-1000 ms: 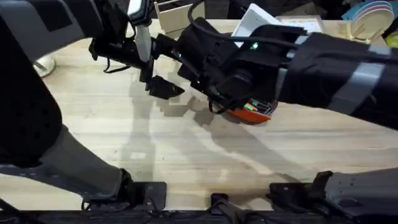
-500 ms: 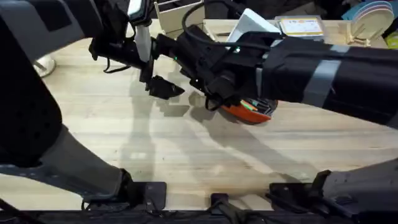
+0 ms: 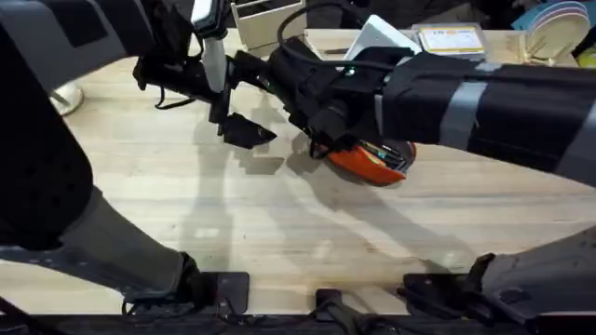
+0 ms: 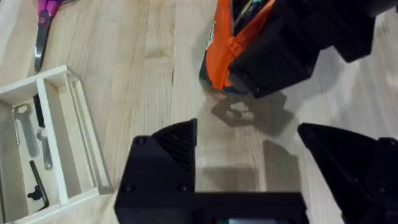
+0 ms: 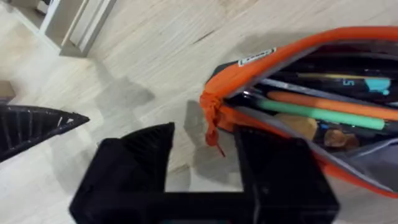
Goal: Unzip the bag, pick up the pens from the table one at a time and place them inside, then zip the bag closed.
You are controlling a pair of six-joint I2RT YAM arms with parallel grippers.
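Observation:
The orange bag (image 3: 368, 166) lies right of the table's (image 3: 279, 233) middle with its zip open. Inside it several pens show, among them a green one (image 5: 323, 115) and an orange one (image 5: 311, 99). My right gripper (image 3: 317, 147) sits low at the bag's left end. Its jaws are open around the orange zip end tab (image 5: 212, 127), which hangs between the fingers (image 5: 140, 158). My left gripper (image 4: 255, 162) hovers open and empty a little left of the bag (image 4: 224, 50), above bare wood.
A pale wooden compartment box (image 4: 62, 78) holding small tools stands at the back, with purple-handled scissors (image 4: 40, 28) beside it. A white card (image 3: 382, 33) is at the back just right of the middle, and stacked plates (image 3: 554, 23) are at the far right edge. The table's near half is open wood.
My right arm has shifted a little back and left, uncovering more of the bag's orange side. The left arm has held still.

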